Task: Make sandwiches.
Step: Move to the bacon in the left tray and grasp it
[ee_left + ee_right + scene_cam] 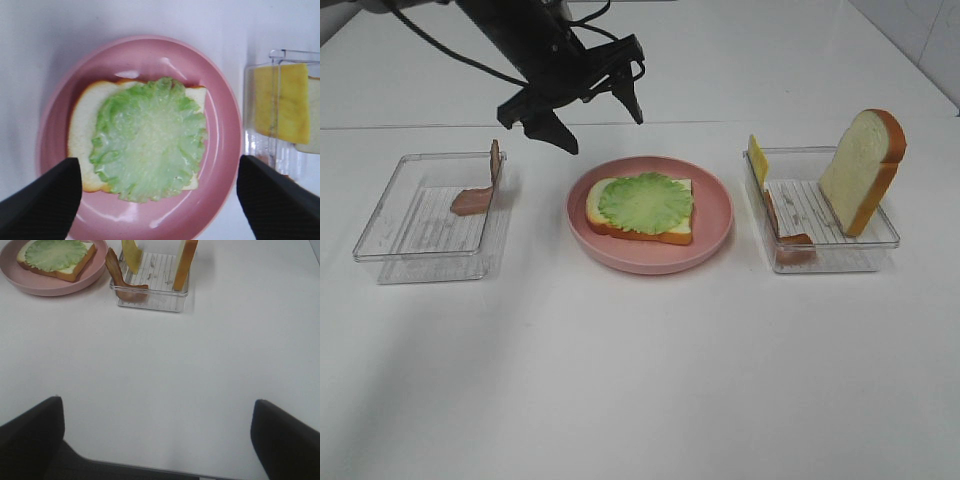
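Altogether two bread slices (861, 170), one lettuce leaf (645, 202), two bacon strips (475, 200), one cheese slice (757, 158); left pincer (604, 133), right pincer (157, 404) released.

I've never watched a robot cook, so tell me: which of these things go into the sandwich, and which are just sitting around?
For the sandwich: flat bread slice, lettuce leaf on it, left-tray bacon strip, right-tray bacon strip, cheese slice, upright bread slice.
Only holding things: pink plate, left clear tray, right clear tray.
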